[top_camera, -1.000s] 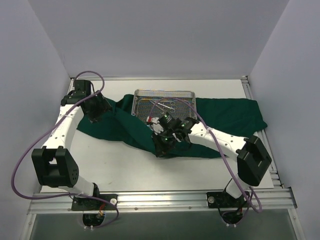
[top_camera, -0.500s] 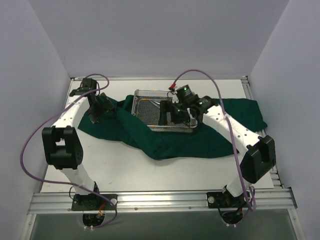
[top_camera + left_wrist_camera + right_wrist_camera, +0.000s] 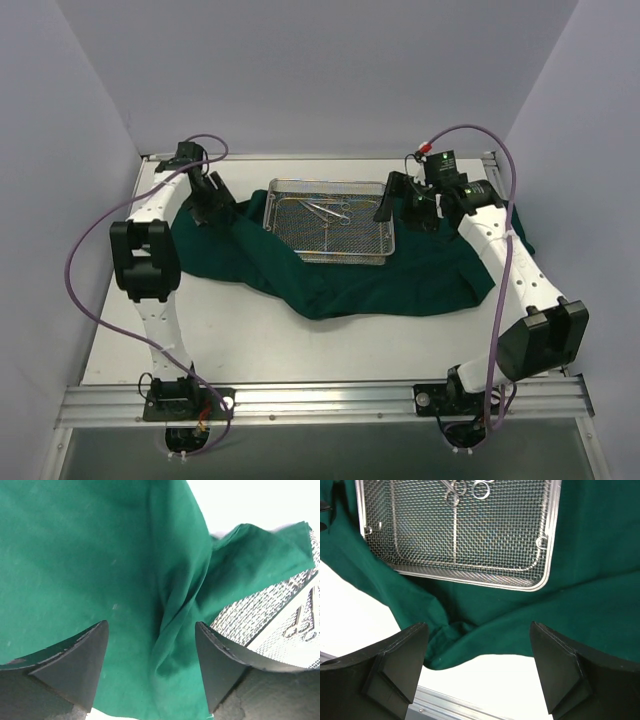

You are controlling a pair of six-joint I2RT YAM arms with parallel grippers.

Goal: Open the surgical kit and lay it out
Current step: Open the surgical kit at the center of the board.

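Right claw (image 3: 477, 630) swung off the tray (image 3: 345, 240), spread, apparently empty.

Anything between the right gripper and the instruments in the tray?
Nothing visible covers the instruments; the mesh tray is open on top. The right gripper is open, off the tray's right side, over the green cloth. Only the tray's low rim lies between them sideways, so a reach from above looks unobstructed.
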